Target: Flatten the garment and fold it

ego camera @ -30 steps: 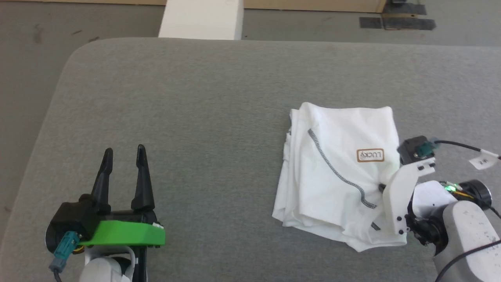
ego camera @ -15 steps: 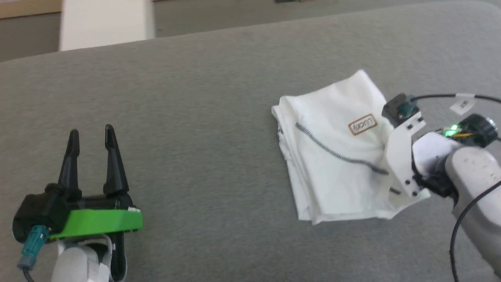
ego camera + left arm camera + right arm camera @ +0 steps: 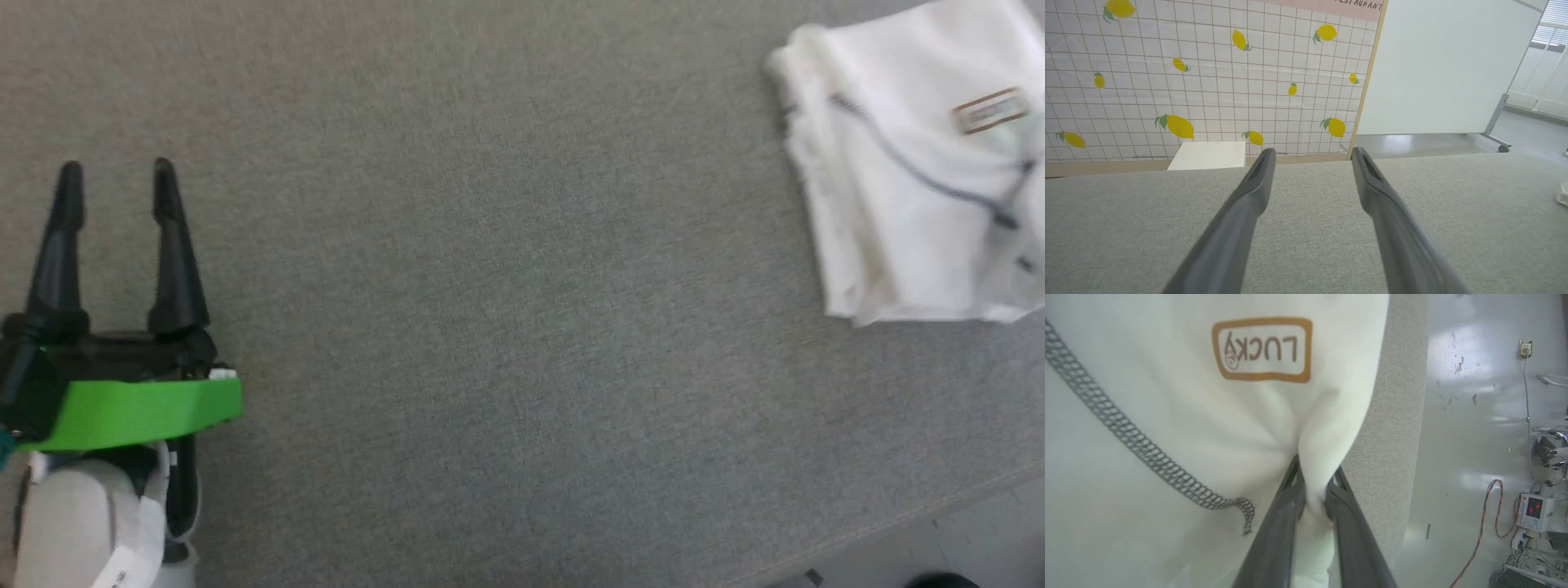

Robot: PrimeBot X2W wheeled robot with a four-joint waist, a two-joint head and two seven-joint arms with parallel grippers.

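Since the earlier frames my head camera has swung left and down, so the whole picture has shifted. The shirt (image 3: pixel 906 204) now sits at the top right of the head view rather than right of centre, and the left gripper (image 3: pixel 117 167) has slid toward the left edge.

The shirt is folded into a thick white bundle lying on the grey table (image 3: pixel 490 327). A line of dark zigzag stitching (image 3: pixel 906 167) runs across its top layer, and a brown-framed label (image 3: pixel 989 109) lies beside that. In the right wrist view I see the shirt (image 3: pixel 1167 428) close up, with the label (image 3: pixel 1261 349) reading "LUCKY" and the stitching (image 3: pixel 1126 433) crossing to its left. My right gripper (image 3: pixel 1314 473) is narrowed onto a pinched ridge of the shirt's fabric near the label, and the cloth bunches up between the two dark fingers. A strip of table separates the shirt from the table's edge, and the pale floor (image 3: pixel 1474 416) lies beyond it.

My left gripper (image 3: pixel 1312 153) is well apart from the shirt. Its fingers are spread wide with nothing between them, above bare table. Past the far edge I see a white box (image 3: pixel 1206 155) and a tiled wall with lemons (image 3: pixel 1208 81).
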